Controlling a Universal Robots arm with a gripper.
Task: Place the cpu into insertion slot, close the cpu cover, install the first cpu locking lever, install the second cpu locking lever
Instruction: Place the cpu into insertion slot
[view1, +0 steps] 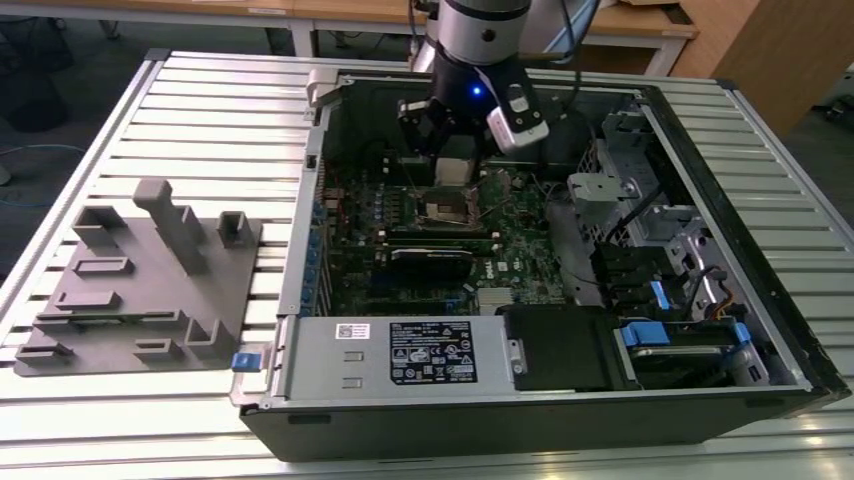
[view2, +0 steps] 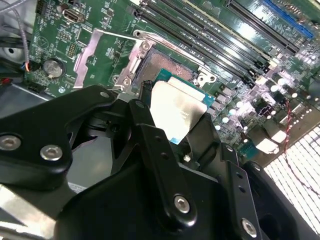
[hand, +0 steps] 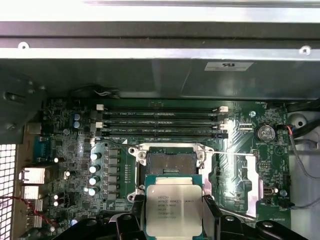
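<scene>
Clamping cpu (hand: 173, 207), pincer (hand: 172, 216) just above insertion slot (hand: 171, 164)

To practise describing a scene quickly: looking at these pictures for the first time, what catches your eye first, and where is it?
The silvery-topped cpu, held by its edges in the gripper's black jaws, hangs close over the bare insertion slot. Beside the slot the cpu cover is swung open. All sits inside an open computer case on a slatted table.
</scene>
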